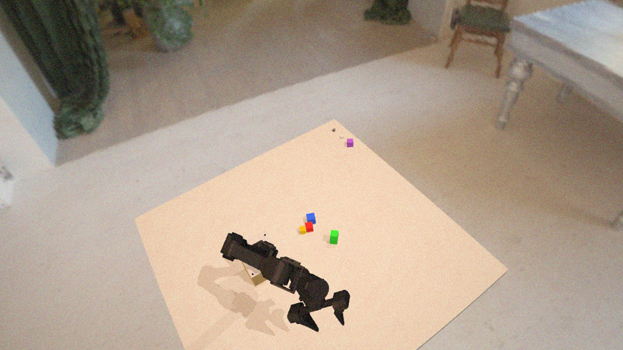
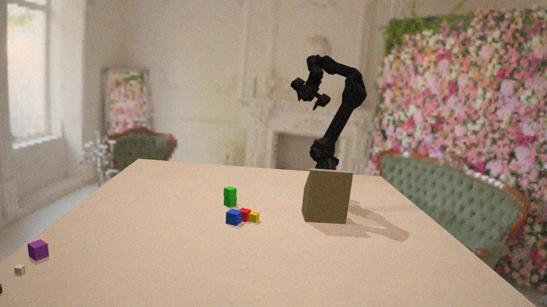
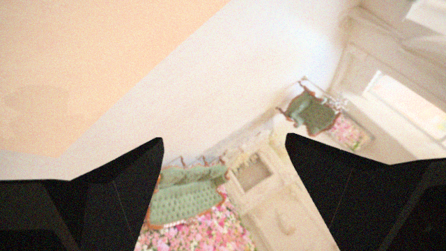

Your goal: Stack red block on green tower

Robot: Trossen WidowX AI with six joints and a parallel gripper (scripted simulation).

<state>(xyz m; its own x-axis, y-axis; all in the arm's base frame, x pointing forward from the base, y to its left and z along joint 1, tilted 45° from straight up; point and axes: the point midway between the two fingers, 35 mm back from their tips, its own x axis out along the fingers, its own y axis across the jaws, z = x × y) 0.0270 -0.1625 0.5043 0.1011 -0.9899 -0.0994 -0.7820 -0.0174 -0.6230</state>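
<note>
The red block (image 1: 309,227) (image 2: 244,214) sits on the table, close between a blue block and a yellow block. The green tower (image 1: 334,236) (image 2: 230,196) stands a short way from them, two green blocks high, the upper one slightly offset in the exterior view. My gripper (image 1: 330,328) (image 2: 306,104) (image 3: 226,141) is open and empty, raised high above the table and well away from the blocks. The wrist view shows no block.
The blue block (image 1: 310,218) (image 2: 233,217) and yellow block (image 1: 302,229) (image 2: 253,217) crowd the red one. A tan box (image 1: 256,277) (image 2: 327,197) stands near the arm's base. A purple cube (image 1: 349,143) (image 2: 37,250) and two tiny cubes lie near a far corner.
</note>
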